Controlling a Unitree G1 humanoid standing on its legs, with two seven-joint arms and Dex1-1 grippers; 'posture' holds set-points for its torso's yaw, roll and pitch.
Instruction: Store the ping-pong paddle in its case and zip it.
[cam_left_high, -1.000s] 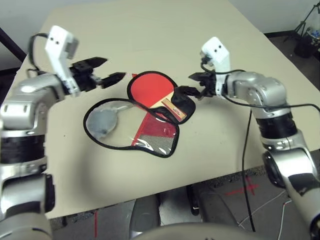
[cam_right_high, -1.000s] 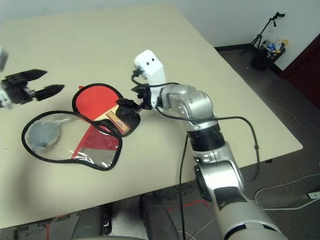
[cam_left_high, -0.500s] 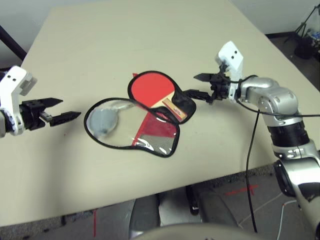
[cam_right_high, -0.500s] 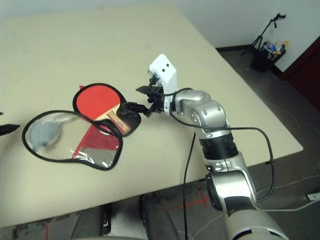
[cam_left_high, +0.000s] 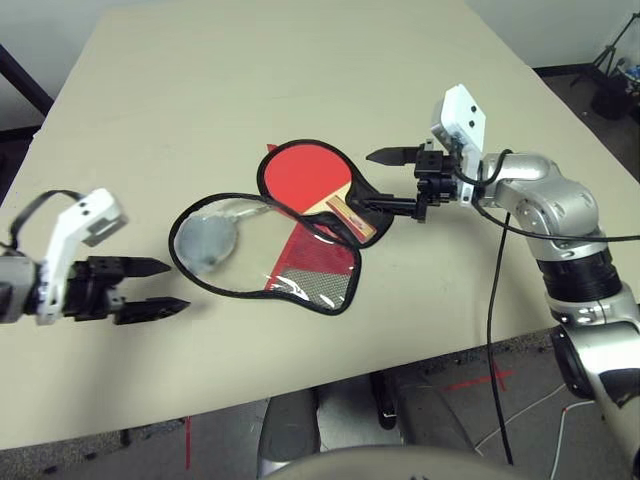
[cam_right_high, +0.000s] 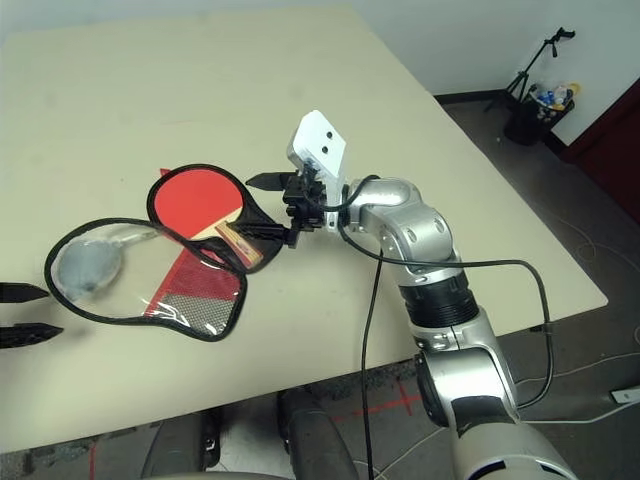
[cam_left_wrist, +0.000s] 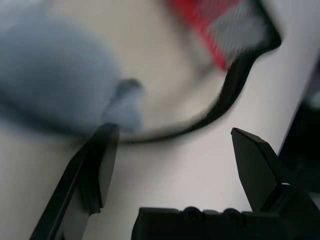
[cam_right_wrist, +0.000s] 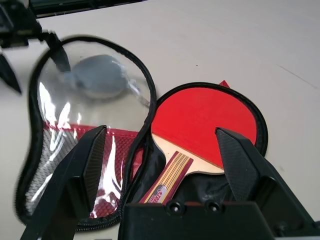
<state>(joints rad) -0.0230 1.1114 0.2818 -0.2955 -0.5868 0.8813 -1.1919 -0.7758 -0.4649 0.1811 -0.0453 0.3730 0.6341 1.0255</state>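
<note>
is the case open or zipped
Open: the case is spread in two halves, its clear flap flat on the table, the paddle lying uncovered on the black half.

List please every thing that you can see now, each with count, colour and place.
ping-pong paddle: one, red face, wooden handle, lying in the case's black half.
case: one, black piping, clear and red flap, open flat mid-table.
plush charm: one, grey, under the clear flap.
table: one, beige.
tripod: one, black, on the floor far right.
left gripper: one, black, open, left of the case.
right gripper: one, black, open, by the paddle handle.
</note>
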